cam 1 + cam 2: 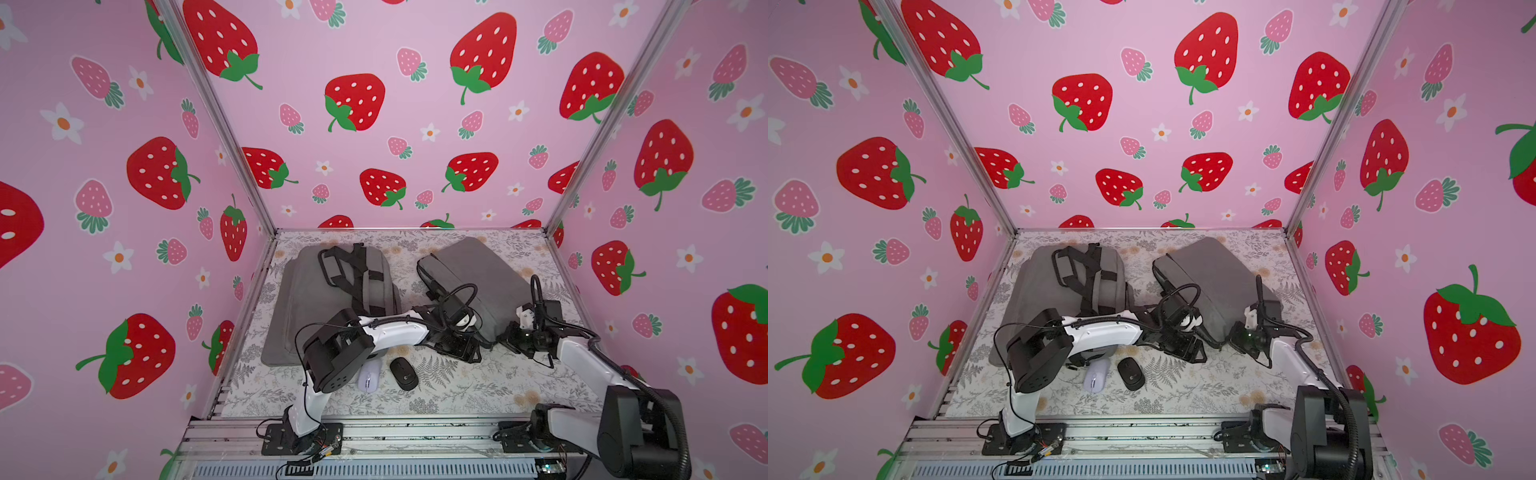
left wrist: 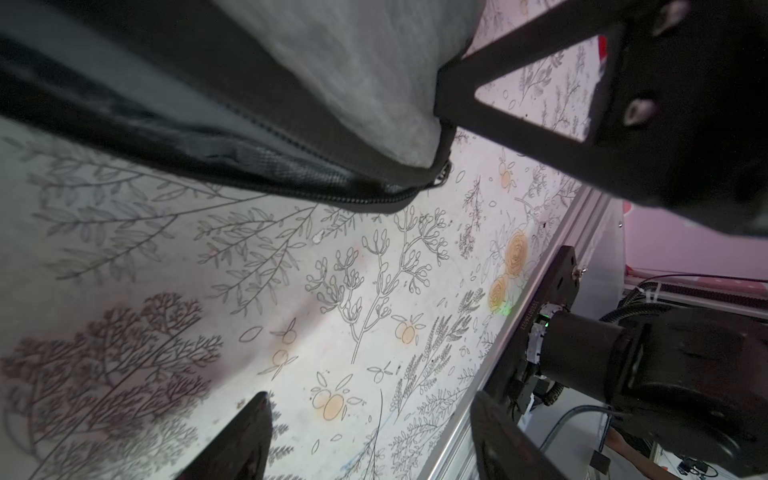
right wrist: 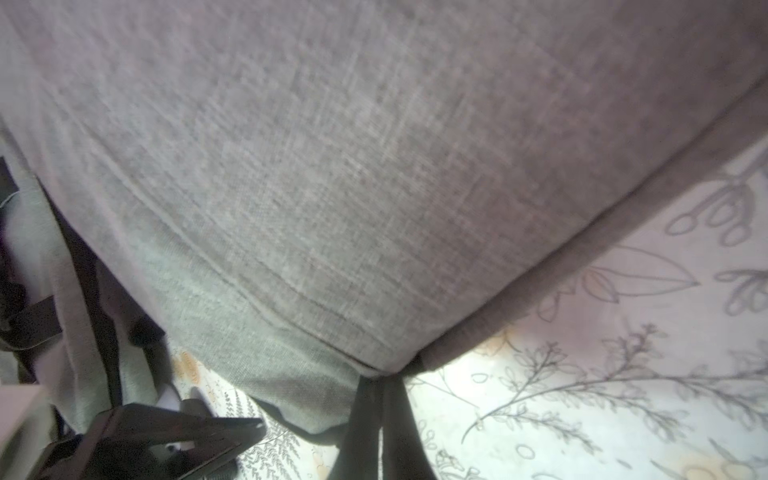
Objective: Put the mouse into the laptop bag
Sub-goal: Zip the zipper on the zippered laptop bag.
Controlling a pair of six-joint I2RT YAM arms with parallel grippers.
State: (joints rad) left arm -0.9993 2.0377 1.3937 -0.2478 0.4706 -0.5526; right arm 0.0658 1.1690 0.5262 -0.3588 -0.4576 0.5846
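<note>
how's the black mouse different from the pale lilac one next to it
Colour: the black mouse is dark all over; the lilac mouse is pale.
Visibility: the black mouse lies fully in the open, while the lilac mouse's far end is close by the backpack's edge.
Shared: both lie side by side on the floral mat, near its front edge.

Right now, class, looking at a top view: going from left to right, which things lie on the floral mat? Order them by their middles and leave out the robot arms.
grey backpack → lilac mouse → black mouse → grey laptop bag
</note>
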